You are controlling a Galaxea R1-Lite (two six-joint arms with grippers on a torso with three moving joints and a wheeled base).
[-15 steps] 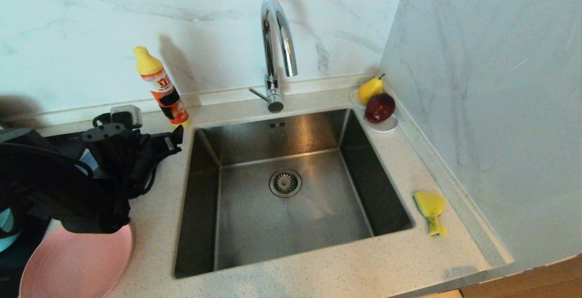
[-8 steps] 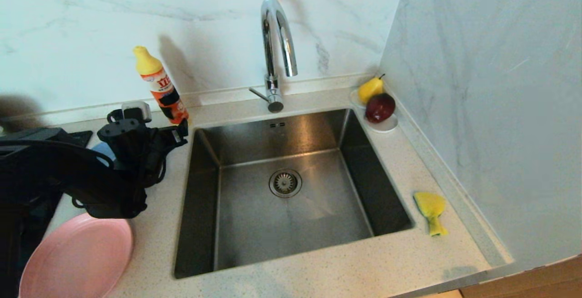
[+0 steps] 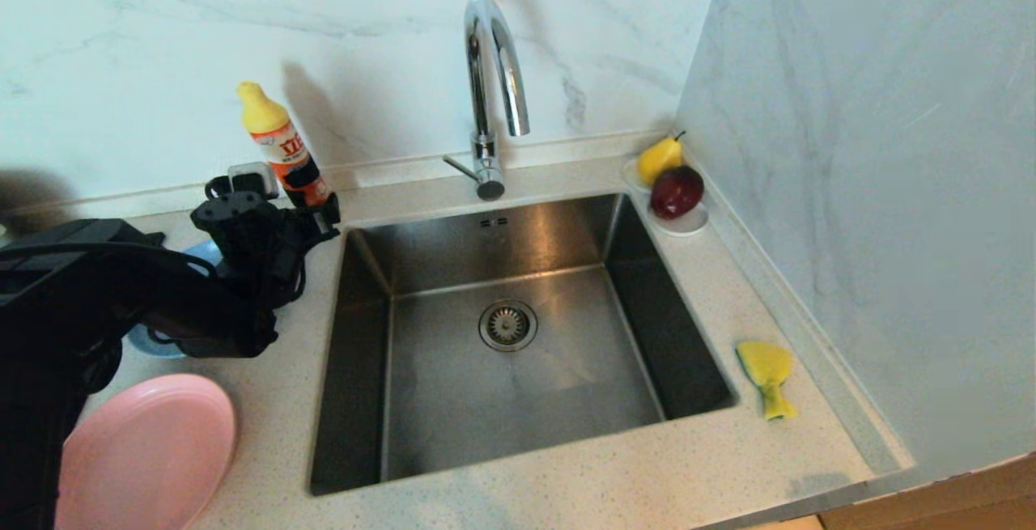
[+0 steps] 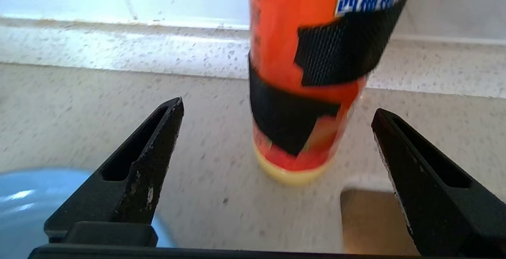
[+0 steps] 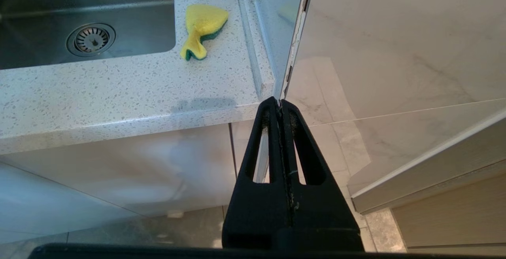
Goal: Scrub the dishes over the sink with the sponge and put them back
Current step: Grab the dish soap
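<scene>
Sink (image 3: 453, 368) is dead centre in the counter (image 3: 566, 481), basin bare, drain strainer (image 3: 507, 324) mid-floor, tap (image 3: 494, 85) behind it. Dishes all sit on the counter off the sink's left side: pink plate (image 3: 154, 441) nearest the front edge, light-blue plate (image 3: 162, 344) behind it, mostly hidden under the left arm; wrist view shows its rim (image 4: 23, 199) just beneath one finger. Can't see the teal bowl.

Left gripper (image 4: 276, 172) is the one working: jaws spread wide, holding nothing, low over the counter past the blue plate, pointing at the wall. Orange detergent bottle (image 4: 312, 73) stands upright right ahead, lined up between the fingers, not touching. So the plates lie back and below the fingertips, toward the robot; my read is it has to pull back and tilt down to get a rim.

Right gripper (image 5: 281, 140) is parked above the counter's front edge, fingers pressed together, nothing in them.

Sponge (image 3: 767, 372) lies flat on the counter right of the sink, long axis running front to back, narrow end nearer the front edge. Right arm is clearly nearer it; left is the whole sink away.
</scene>
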